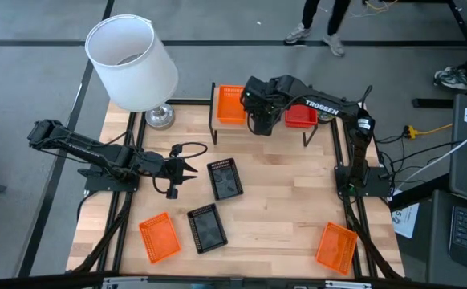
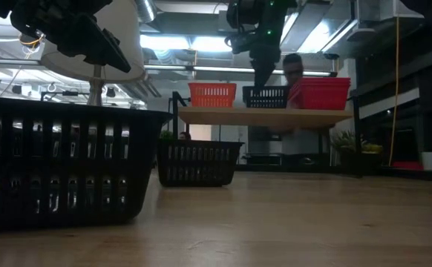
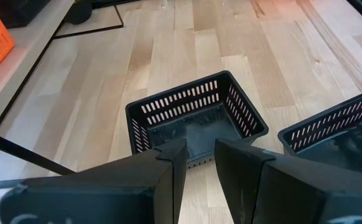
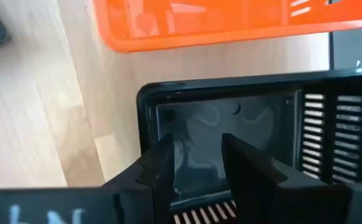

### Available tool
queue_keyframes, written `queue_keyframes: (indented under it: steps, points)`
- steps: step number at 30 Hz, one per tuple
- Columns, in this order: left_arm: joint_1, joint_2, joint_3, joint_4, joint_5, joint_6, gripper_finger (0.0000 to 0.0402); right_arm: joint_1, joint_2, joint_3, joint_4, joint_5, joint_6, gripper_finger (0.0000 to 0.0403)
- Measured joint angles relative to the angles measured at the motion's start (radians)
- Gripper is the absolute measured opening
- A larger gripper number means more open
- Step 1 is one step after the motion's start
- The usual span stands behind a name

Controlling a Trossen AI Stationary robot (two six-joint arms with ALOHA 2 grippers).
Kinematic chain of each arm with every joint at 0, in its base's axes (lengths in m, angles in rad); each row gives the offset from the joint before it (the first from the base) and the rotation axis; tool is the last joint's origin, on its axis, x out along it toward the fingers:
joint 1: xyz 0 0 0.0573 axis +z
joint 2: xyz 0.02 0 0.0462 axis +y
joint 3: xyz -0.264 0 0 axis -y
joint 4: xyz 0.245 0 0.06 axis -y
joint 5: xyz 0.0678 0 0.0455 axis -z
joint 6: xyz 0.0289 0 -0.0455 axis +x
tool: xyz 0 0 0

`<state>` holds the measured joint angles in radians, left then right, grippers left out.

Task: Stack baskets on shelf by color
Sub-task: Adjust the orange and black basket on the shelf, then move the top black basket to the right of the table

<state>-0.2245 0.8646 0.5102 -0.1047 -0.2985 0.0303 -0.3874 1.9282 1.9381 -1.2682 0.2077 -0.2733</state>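
The shelf (image 1: 272,132) stands at the table's far edge. From left to right it bears an orange basket (image 2: 212,94), a black basket (image 2: 266,96) and a red basket (image 2: 324,93), each resting on its bottom. My right gripper (image 4: 198,155) is open, coming down from above at the black basket (image 4: 231,134); its fingers are over the basket's inside. My left gripper (image 1: 188,169) is open and hovers left of a black basket (image 1: 225,178) lying on the table, which lies just ahead of it (image 3: 196,121). My right gripper has the inside of the black basket below its open fingers, pointing down from above. I cannot tell whether a finger touches the basket. The basket sits level on the shelf.
A second black basket (image 1: 207,227) and two orange ones (image 1: 160,237) (image 1: 336,246) lie on the table's near half. A white lamp (image 1: 131,60) stands at the far left corner, with a cable (image 1: 181,148) beside it. A person (image 2: 294,70) is behind the shelf.
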Motion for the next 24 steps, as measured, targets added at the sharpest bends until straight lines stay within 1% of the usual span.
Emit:
queue_keyframes:
  steps: [5,19,24]
  points:
    - [0.000,0.000,0.000,0.000,0.000,0.000,0.0076,0.000,0.000,0.000,-0.029,0.000,0.001,0.0135]
    - [0.000,0.000,0.000,0.000,0.000,0.000,0.0076,0.007,0.000,0.000,0.019,-0.002,0.002,0.0136]
    - [0.000,0.000,0.000,0.000,0.000,0.000,0.0076,0.022,0.000,0.000,0.024,-0.033,0.003,0.0135]
